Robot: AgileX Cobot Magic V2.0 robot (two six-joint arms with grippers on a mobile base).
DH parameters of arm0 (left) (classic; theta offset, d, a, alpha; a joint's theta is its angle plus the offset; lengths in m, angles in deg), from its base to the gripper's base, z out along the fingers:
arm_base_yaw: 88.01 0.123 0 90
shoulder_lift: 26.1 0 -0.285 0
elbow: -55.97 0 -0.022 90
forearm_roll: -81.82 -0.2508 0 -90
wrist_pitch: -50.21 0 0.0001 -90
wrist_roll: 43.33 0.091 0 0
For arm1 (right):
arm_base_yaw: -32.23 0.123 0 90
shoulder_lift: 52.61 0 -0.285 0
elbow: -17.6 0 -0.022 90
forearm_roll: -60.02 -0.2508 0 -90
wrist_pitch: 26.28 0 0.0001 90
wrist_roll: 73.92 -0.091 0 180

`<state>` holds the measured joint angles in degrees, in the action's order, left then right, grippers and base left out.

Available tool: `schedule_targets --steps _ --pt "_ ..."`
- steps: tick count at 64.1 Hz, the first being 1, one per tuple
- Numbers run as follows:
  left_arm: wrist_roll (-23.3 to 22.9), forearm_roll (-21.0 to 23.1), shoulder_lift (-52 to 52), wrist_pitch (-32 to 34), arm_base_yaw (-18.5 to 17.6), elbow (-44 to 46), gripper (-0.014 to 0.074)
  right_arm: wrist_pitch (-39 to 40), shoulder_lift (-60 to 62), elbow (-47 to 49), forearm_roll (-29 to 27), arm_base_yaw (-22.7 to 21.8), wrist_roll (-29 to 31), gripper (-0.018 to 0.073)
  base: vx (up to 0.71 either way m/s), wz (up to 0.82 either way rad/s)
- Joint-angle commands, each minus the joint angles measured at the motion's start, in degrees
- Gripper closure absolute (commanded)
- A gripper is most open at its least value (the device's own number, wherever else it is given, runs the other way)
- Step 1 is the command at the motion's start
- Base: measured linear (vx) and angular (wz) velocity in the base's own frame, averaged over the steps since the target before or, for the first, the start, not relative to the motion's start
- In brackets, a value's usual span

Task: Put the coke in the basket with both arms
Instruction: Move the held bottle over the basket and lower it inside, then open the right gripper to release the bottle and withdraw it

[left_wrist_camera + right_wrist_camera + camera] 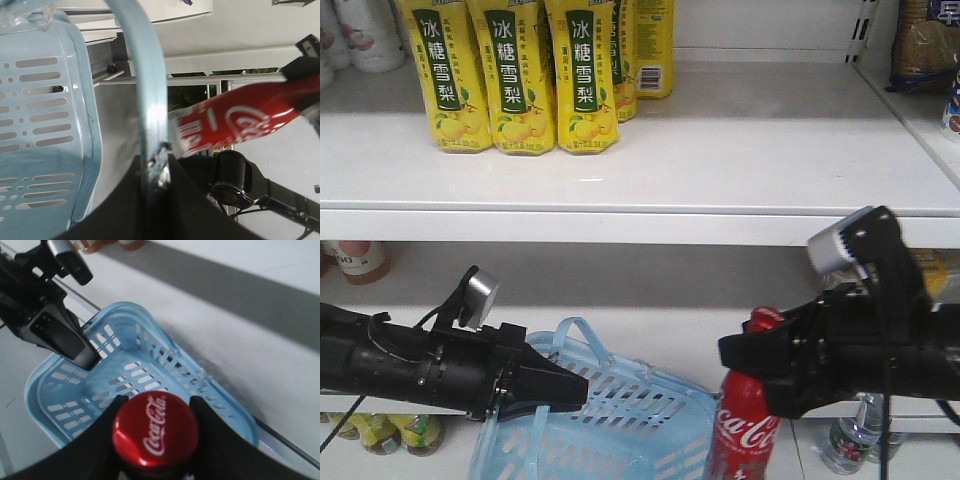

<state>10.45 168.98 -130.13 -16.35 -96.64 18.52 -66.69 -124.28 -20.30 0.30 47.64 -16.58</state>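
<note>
The coke (745,430) is a red bottle held upright by its neck in my right gripper (760,355), just right of the basket (620,420). In the right wrist view its red cap (155,429) sits between my fingers, with the basket (75,390) behind it. My left gripper (565,390) is shut on the basket's light blue loop handle (147,90) and holds the basket tilted. The left wrist view shows the coke (240,120) lying across the frame behind the handle.
Yellow pear-drink bottles (510,75) stand on the upper white shelf (720,150). More bottles stand on the lower shelves at the left (380,430) and right (845,440). A bag (925,45) stands at the upper right.
</note>
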Motion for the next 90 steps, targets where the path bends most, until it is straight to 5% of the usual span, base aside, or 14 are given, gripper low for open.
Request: schedule_targets --steps 1,24,45,67,81,90 --pt "1.1 4.3 2.7 -4.1 -0.2 1.0 0.0602 6.4 -2.5 1.9 -4.4 5.4 0.8 0.0564 0.0 0.0" --pt "1.1 4.3 2.7 -4.1 -0.2 1.0 0.0602 20.4 -17.2 1.9 -3.9 15.7 0.5 0.0535 0.0 0.0" --pt "1.1 4.3 2.7 -4.1 -0.2 1.0 0.0602 18.5 -28.3 1.9 -3.9 17.3 0.6 0.0405 0.0 0.0" --pt "1.1 4.3 2.7 -4.1 -0.2 1.0 0.0602 15.8 -30.5 1.9 -3.9 17.3 -0.1 0.0172 0.0 0.0" --pt "1.1 4.3 2.7 -4.1 -0.2 1.0 0.0602 15.2 -25.0 1.9 -3.2 17.2 -0.5 0.0148 0.0 0.0" --pt "1.1 4.3 2.7 -4.1 -0.2 1.0 0.0602 15.2 -19.5 1.9 2.9 17.0 -2.9 0.0153 0.0 0.0"
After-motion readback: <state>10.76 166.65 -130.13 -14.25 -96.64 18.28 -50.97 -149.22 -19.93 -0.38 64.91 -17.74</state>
